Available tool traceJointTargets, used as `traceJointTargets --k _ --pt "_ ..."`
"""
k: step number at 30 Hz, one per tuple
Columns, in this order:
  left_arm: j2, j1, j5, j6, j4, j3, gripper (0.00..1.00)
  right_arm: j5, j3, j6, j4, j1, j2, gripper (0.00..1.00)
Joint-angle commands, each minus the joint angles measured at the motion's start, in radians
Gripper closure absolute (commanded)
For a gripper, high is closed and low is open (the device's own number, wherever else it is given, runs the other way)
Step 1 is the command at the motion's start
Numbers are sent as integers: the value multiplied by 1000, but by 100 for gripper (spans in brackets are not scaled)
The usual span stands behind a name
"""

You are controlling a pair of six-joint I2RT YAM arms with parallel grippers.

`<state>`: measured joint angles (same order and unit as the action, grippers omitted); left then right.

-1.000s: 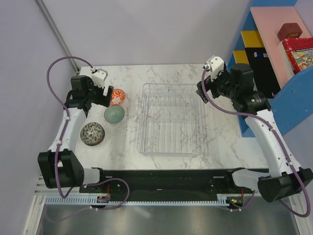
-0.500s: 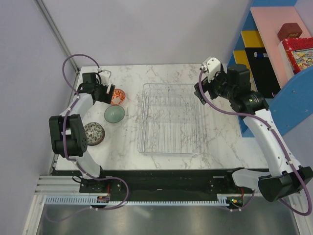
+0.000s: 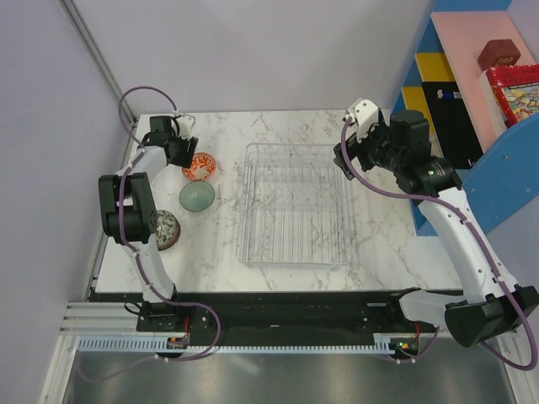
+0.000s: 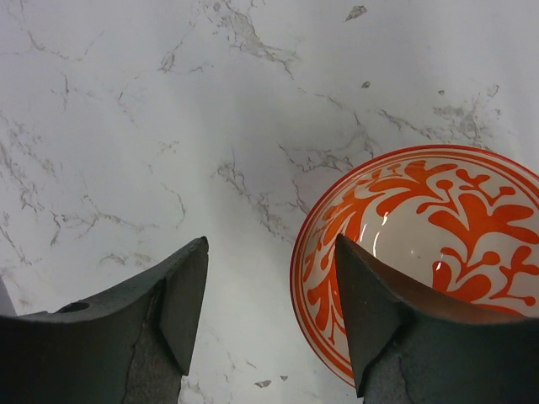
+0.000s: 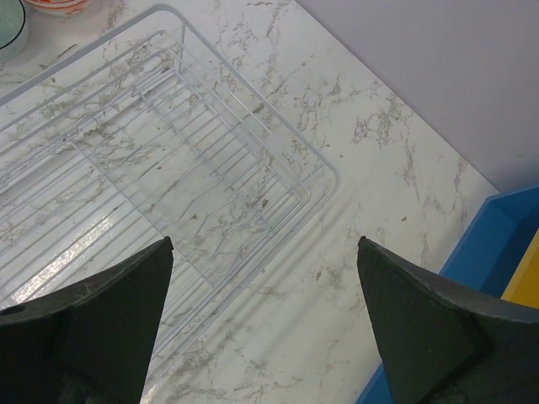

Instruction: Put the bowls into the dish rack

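I hold the left gripper point(image 4: 269, 252) low over the orange bowl point(image 4: 421, 244) near the far-left corner of the surface point(image 3: 379, 236). Its jaws are apart, one finger over the rim and the other over bare marble, set to pinch the wall, I judge. Nothing is clamped yet. The right gripper point(image 5: 264, 244) waits with jaws wide by the far-right corner of the dish rack point(image 3: 242, 206), which holds no bowl. Since a second ago the left arm has stretched forward and come down onto this bowl. The green bowl point(image 3: 196, 196), its neighbours and the rack lie unmoved.
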<state>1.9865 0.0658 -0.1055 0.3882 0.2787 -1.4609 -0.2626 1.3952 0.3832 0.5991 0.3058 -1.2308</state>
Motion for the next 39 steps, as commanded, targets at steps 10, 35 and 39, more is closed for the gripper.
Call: traceJointTargets --k 10,35,39 --pt "98 -17 -13 44 22 -82 62 17 -10 14 -19 12 -7 2" --pt "-80 -27 -198 -51 47 -104 98 -6 -7 -125 -94 13 -61 2" --pt "-139 -27 -249 -78 47 -136 98 -6 -10 -219 -159 13 -85 2"
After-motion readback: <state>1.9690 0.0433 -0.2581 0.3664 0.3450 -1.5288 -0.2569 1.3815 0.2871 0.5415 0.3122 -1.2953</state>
